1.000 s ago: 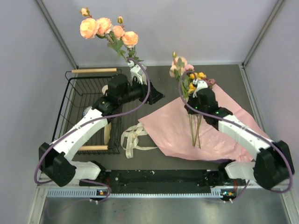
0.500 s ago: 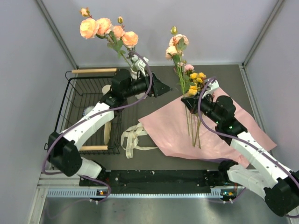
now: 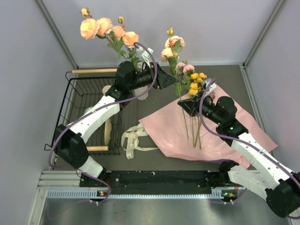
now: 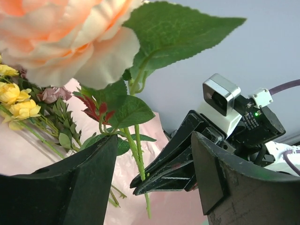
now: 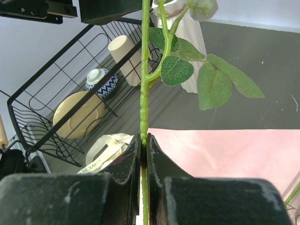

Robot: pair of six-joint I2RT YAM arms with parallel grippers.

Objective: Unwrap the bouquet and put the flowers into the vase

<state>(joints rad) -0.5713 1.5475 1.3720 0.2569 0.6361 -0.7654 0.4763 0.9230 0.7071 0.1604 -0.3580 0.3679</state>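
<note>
Right claw (image 5: pixel 144 140) pinches one rose stem (image 5: pixel 145 89); left claw (image 4: pixel 153 137) spread near it. A mistimed handover could drop the flower or topple the vase (image 5: pixel 196 51) at the back, just left of the middle.

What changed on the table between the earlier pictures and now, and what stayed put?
The right gripper, shut on one rose stem, raised it upright off the pink paper and carried it left. The left gripper, open, swung right from the vase toward that stem. The peach roses in the vase, the paper, the ribbon and the remaining stems kept their places.
</note>
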